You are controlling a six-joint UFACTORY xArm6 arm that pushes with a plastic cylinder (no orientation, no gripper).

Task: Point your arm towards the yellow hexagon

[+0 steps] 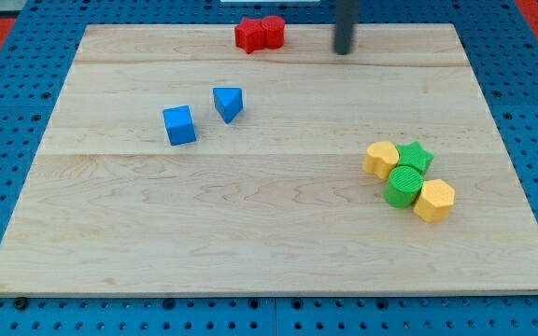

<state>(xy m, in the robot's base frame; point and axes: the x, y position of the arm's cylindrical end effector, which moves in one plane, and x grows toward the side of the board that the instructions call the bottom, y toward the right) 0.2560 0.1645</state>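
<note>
We had no pincer to report on: our arm ended in a plain dark rod, so nothing was spread, pressed together or pinching. My tip [345, 51] stood near the view's top edge of the wooden board [250, 233], a little right of centre, touching no block.

The yellow hexagon [434, 200] lay far from it, toward the view's lower right, at the outer end of a tight cluster of four blocks. Just to its left, and touching it, sat a green cylinder [403, 186]. Above that cylinder we saw a green star [417, 156], and at the star's left a second yellow block [380, 160], rounded in outline, whose exact shape we could not make out. The four pressed close against each other in a short diagonal run.

To the left of my tip, along the same top edge, rested a red block [259, 34], lumpy and wide; whether it was one piece or two set together we could not tell. It stood near my tip but apart from it.

Well off in the view's left half lay a blue cube [179, 125] and, just beside it to the upper right, a blue triangular block [228, 103], the two close but not touching. The board rested on a blue perforated table [7, 140].
</note>
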